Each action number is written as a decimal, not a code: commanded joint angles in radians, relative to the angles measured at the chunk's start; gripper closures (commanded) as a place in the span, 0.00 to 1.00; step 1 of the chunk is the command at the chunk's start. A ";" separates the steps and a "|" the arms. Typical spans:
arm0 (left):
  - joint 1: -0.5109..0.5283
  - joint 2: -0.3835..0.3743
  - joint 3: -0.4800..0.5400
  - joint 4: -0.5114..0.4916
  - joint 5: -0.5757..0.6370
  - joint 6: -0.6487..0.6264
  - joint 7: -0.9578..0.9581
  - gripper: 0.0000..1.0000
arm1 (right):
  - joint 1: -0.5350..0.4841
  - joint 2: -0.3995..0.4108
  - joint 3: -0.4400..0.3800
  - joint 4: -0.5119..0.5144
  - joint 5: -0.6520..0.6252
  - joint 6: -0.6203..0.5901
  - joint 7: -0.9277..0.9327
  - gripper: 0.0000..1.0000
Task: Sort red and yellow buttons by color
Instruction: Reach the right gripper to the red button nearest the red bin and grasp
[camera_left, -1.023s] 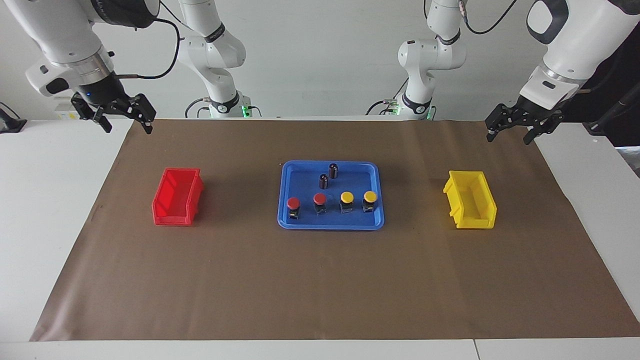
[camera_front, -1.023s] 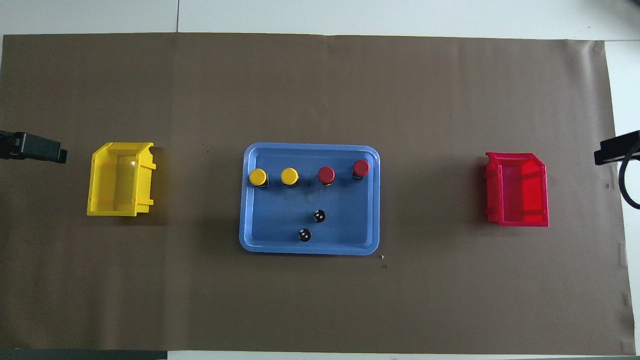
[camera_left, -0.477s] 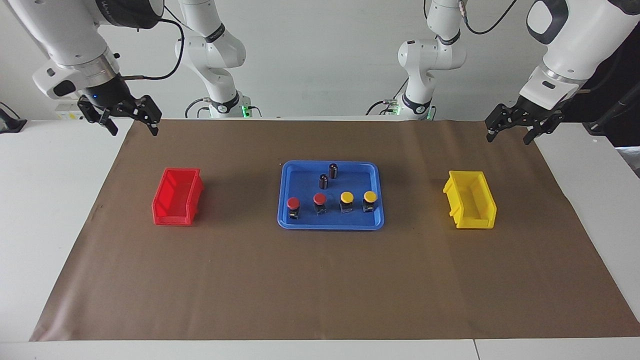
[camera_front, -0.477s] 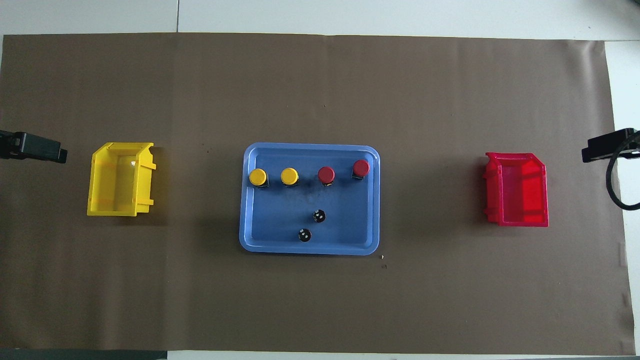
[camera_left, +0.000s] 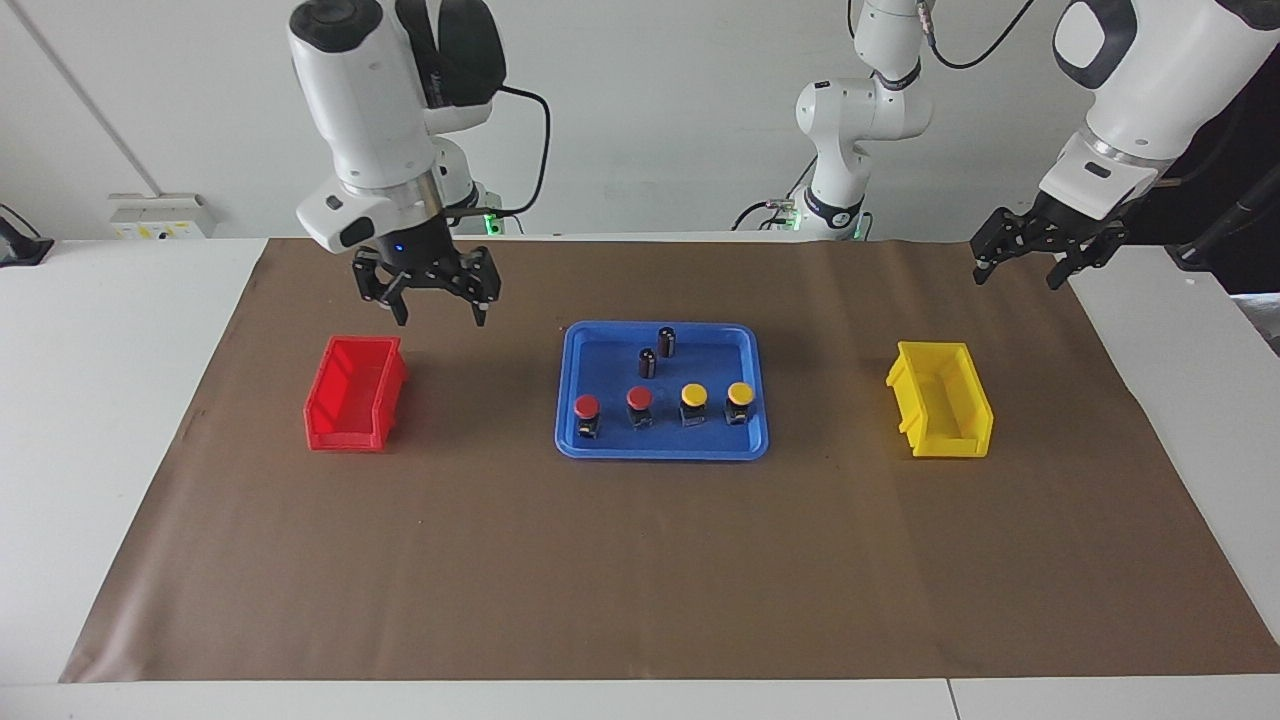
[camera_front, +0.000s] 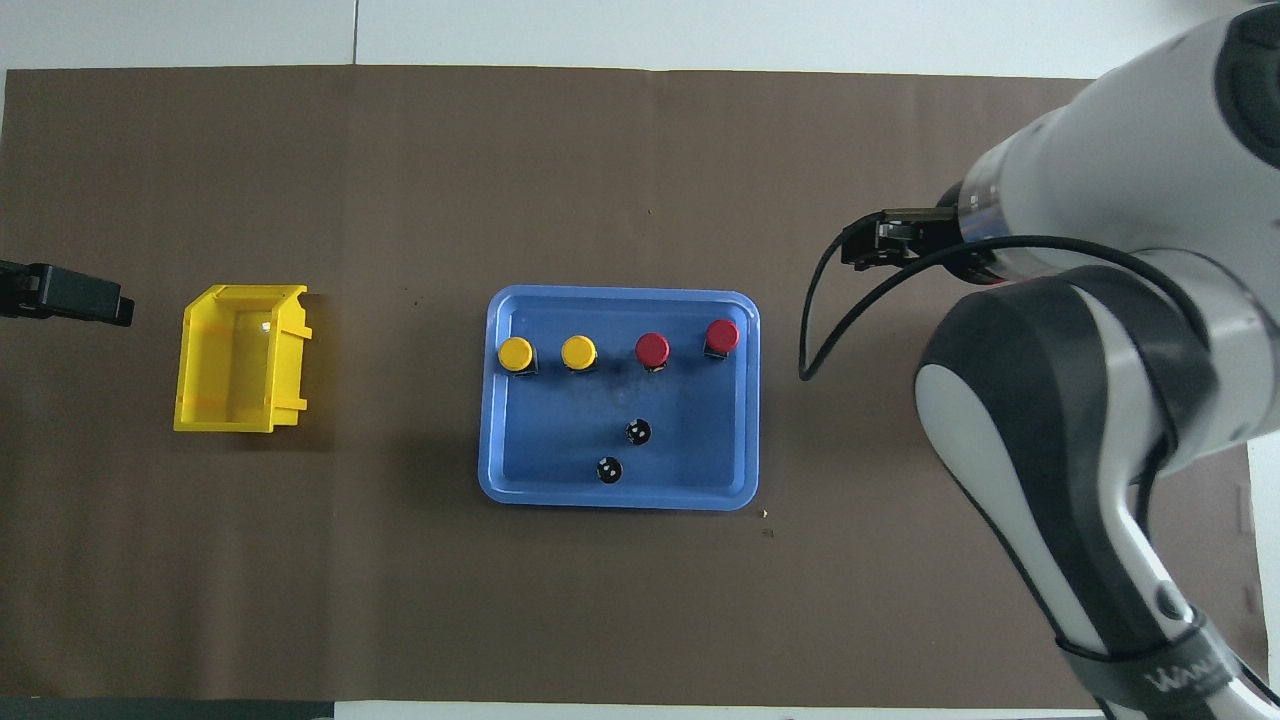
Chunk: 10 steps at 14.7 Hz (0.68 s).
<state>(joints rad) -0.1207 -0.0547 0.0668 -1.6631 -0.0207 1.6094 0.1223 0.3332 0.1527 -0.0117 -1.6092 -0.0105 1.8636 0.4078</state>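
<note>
Two red buttons and two yellow buttons stand in a row in the blue tray, along its edge farthest from the robots. In the overhead view the red ones are toward the right arm's end and the yellow ones toward the left arm's end. My right gripper is open and empty, raised over the mat between the red bin and the tray. My left gripper is open and empty and waits at the mat's edge near the yellow bin.
Two dark upright cylinders stand in the tray nearer to the robots than the buttons. The yellow bin is empty. In the overhead view the right arm covers the red bin. A brown mat covers the table.
My right arm has swung in from the table's end, so its gripper now hangs between the red bin and the tray. The left arm and the buttons have not moved.
</note>
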 joint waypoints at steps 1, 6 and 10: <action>0.010 -0.025 -0.004 -0.024 -0.005 -0.006 0.010 0.00 | 0.064 0.086 -0.005 -0.014 0.006 0.124 0.098 0.00; 0.009 -0.025 -0.004 -0.024 -0.005 -0.008 0.010 0.00 | 0.124 0.139 -0.005 -0.138 -0.008 0.287 0.105 0.03; 0.013 -0.027 -0.001 -0.027 -0.005 -0.020 0.008 0.00 | 0.141 0.142 -0.004 -0.172 -0.008 0.301 0.100 0.07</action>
<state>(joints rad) -0.1203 -0.0547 0.0677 -1.6638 -0.0207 1.6053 0.1222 0.4586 0.3105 -0.0127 -1.7471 -0.0118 2.1416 0.5028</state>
